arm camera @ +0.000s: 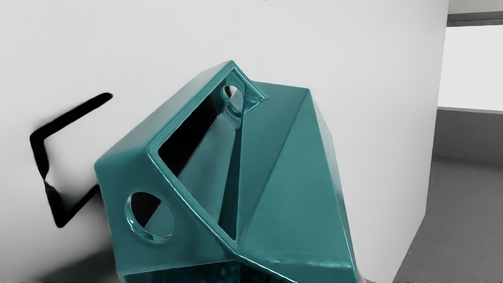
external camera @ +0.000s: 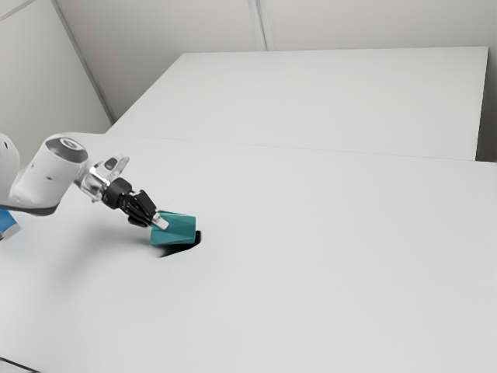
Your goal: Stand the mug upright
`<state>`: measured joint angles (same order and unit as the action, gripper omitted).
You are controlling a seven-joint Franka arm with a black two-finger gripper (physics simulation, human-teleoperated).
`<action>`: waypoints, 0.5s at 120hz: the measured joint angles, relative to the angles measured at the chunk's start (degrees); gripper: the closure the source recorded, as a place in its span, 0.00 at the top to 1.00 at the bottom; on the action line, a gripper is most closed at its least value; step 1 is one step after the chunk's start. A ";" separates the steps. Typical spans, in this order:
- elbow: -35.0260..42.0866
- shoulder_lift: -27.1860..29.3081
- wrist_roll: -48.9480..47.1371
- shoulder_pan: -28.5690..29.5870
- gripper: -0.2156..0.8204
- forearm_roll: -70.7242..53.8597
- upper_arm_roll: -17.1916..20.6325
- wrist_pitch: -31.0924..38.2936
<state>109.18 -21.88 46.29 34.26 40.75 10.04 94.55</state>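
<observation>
Teal and shiny, the mug [external camera: 178,231] is tipped over, low down at the white tabletop [external camera: 326,272]. It is hard to tell if it touches the tabletop. The black gripper [external camera: 159,221] is right at the mug's end, on the exterior view's left. Whether its jaws are open, closed or gripping the mug cannot be told.

The white arm [external camera: 46,175] reaches toward the mug from the exterior view's left. In the wrist view, the mug has flat sides, a big slanted opening with a shiny rim, and a round hole [arm camera: 149,216] in one side. Beside the mug, a black bent band [arm camera: 70,116] shows on the tabletop. A dark shadow [external camera: 177,250] is just below the mug in the exterior view. Well apart from the mug, past the arm, is something blue [external camera: 8,222].
</observation>
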 joint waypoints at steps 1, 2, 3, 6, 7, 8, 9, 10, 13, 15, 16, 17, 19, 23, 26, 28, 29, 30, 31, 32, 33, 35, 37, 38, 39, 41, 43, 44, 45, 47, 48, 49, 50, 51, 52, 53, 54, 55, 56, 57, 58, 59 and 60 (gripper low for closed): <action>0.00 0.15 0.03 -0.03 0.04 -0.04 0.00 0.01; 0.00 0.30 0.05 -0.07 0.04 -0.07 0.01 0.02; 0.00 0.44 0.08 -0.11 0.03 -0.11 0.02 0.02; 0.00 0.89 0.14 -0.21 0.03 -0.22 0.04 0.01; 0.00 1.02 0.17 -0.24 0.03 -0.26 0.05 -0.01; 0.00 1.13 0.19 -0.27 0.03 -0.29 0.07 -0.02; 0.00 1.26 0.20 -0.30 0.03 -0.37 0.08 -0.04; 0.00 1.43 0.21 -0.30 0.03 -0.49 0.13 -0.05; 0.00 1.85 0.22 -0.32 0.03 -0.87 0.29 -0.10; 0.01 2.23 0.20 -0.33 0.03 -1.16 0.42 -0.15; 0.01 2.42 0.19 -0.33 0.03 -1.30 0.47 -0.18; 0.00 2.62 0.18 -0.33 0.03 -1.47 0.52 -0.24; -0.05 3.03 0.15 -0.35 0.03 -1.78 0.63 -0.37; -0.30 3.73 -0.01 -0.37 0.03 -2.55 0.88 -0.73; -0.53 4.18 -0.22 -0.38 0.03 -3.23 1.17 -1.06; -0.71 4.45 -0.39 -0.40 0.03 -3.69 1.34 -1.30; -0.80 4.56 -0.48 -0.41 0.03 -3.93 1.42 -1.43; -0.91 4.66 -0.58 -0.40 0.03 -4.17 1.53 -1.58; -1.03 4.74 -0.70 -0.40 0.03 -4.41 1.64 -1.74; -1.13 4.81 -0.81 -0.41 0.03 -4.64 1.74 -1.89; -1.28 4.87 -0.94 -0.42 0.03 -4.92 1.84 -2.06; -1.71 4.97 -1.23 -0.46 0.03 -5.58 2.04 -2.43; -2.12 5.03 -1.54 -0.48 0.03 -6.24 2.31 -2.82; -2.34 5.06 -1.73 -0.48 0.03 -6.62 2.48 -3.05; -2.53 5.09 -1.91 -0.51 0.03 -6.99 2.62 -3.28; -2.97 5.15 -2.32 -0.53 0.03 -7.77 2.92 -3.78; -3.51 5.19 -2.81 -0.59 0.03 -8.64 3.33 -4.32; -3.77 5.22 -3.05 -0.62 0.03 -9.07 3.55 -4.58; -4.02 5.24 -3.31 -0.63 0.03 -9.52 3.80 -4.83; -4.49 5.29 -3.87 -0.68 0.03 -10.50 4.44 -5.30; -4.68 5.33 -4.17 -0.67 0.03 -11.01 4.85 -5.52; -4.84 5.41 -4.49 -0.69 0.03 -11.52 5.25 -5.74; -4.98 5.57 -4.85 -0.69 0.03 -12.08 5.73 -5.95; -5.11 5.73 -5.21 -0.75 0.03 -12.60 6.13 -6.15; -5.22 5.89 -5.57 -0.77 0.03 -13.12 6.56 -6.34; -5.32 6.09 -5.95 -0.79 0.03 -13.65 6.99 -6.53; -5.40 6.30 -6.35 -0.77 0.03 -14.20 7.46 -6.72; -5.48 6.51 -6.75 -0.79 0.03 -14.75 7.91 -6.92; -5.59 6.69 -7.16 -0.83 0.03 -15.27 8.32 -7.14; -5.73 6.85 -7.56 -0.88 0.03 -15.77 8.68 -7.37; -5.92 6.97 -7.96 -0.97 0.03 -16.29 8.98 -7.62; -6.11 7.07 -8.37 -1.09 0.03 -16.80 9.24 -7.86; -6.27 7.15 -8.76 -1.21 0.03 -17.28 9.46 -8.10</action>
<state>102.91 -14.73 37.53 33.05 23.47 19.50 86.46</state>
